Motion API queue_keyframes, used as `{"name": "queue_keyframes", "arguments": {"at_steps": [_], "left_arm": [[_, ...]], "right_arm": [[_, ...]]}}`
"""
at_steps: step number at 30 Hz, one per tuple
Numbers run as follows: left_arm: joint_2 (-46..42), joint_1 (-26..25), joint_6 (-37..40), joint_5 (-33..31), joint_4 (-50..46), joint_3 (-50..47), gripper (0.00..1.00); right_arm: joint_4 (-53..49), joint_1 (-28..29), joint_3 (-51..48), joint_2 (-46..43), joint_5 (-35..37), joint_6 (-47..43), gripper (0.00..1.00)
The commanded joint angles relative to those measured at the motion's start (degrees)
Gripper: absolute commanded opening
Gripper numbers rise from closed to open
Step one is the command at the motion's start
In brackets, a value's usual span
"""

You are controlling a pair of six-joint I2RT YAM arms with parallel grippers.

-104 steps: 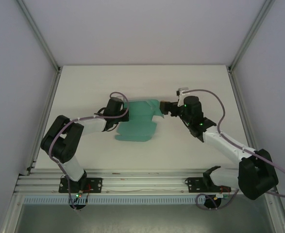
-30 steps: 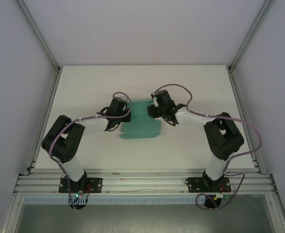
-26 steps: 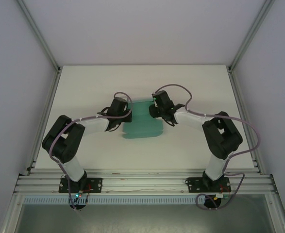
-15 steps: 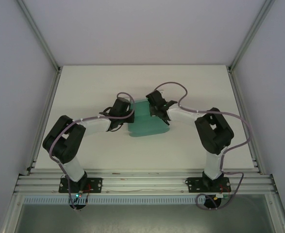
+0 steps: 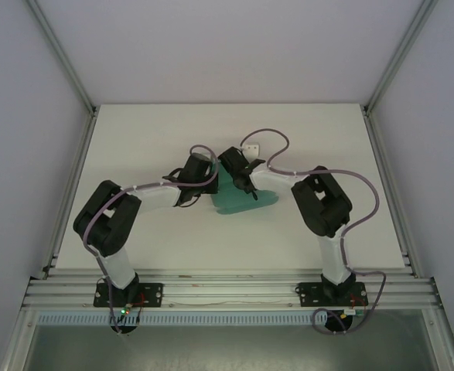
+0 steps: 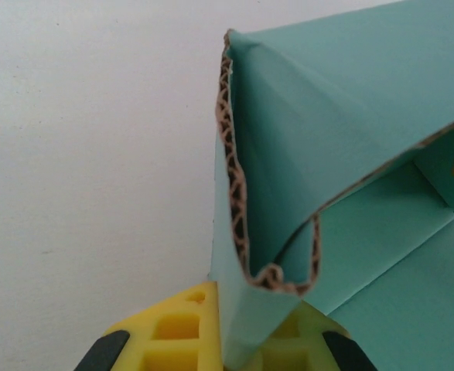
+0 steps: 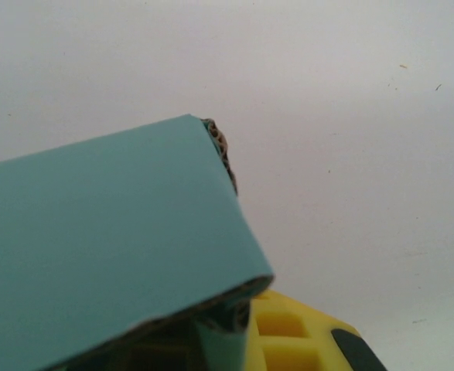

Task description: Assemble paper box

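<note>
I am squeezing my left gripper (image 6: 238, 340) and right gripper (image 7: 227, 348) shut on the paper box (image 5: 251, 202) in the middle of the table (image 5: 134, 139), and tugging too hard could be ripping its flaps.

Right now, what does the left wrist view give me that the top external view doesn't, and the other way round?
The left wrist view adds the brown corrugated cut edge of the teal-green card paper box, one flap curled over into a loop, and the yellow fingers of the left pincer shut on that flap. The top external view adds the right pincer at the box's opposite side and the white table around it. Both share the partly folded box with the left pincer on it.
</note>
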Motion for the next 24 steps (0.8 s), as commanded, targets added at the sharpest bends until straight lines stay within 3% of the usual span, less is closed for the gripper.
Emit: {"name": "queue_keyframes", "arguments": {"at_steps": [1, 3, 8, 11, 20, 21, 23, 24], "left_arm": [[-0.8, 1.2, -1.8, -3.6, -3.8, 1.0, 0.0], [-0.6, 1.3, -2.0, -3.0, -3.5, 1.2, 0.0], [0.0, 1.2, -2.2, -3.2, -3.6, 1.7, 0.0], [0.3, 1.2, -2.3, -3.3, -4.0, 2.0, 0.0], [-0.1, 1.2, -1.6, -3.7, -3.7, 1.9, 0.0], [-0.2, 1.2, -1.5, -3.8, -3.7, 1.9, 0.0], [-0.4, 1.3, -0.8, -3.8, -3.5, 2.0, 0.0], [-0.7, 1.2, -0.4, -3.7, -3.3, 1.9, 0.0]], "right_arm": [[-8.2, -3.8, 0.0, 3.6, 17.5, 2.4, 0.0], [-9.8, -3.7, 1.6, 4.6, 19.5, 2.9, 0.0], [3.6, -3.6, -4.2, 0.9, 10.4, -1.8, 0.06], [13.3, -3.4, -9.0, -2.8, 3.6, -5.8, 0.23], [35.3, -3.5, -23.2, -18.3, -27.0, -15.0, 0.68], [36.5, -3.5, -24.4, -20.1, -29.4, -15.8, 0.75], [37.9, -3.4, -26.8, -24.1, -32.2, -16.3, 0.99], [38.6, -3.5, -27.8, -26.1, -33.5, -16.6, 1.0]]}}
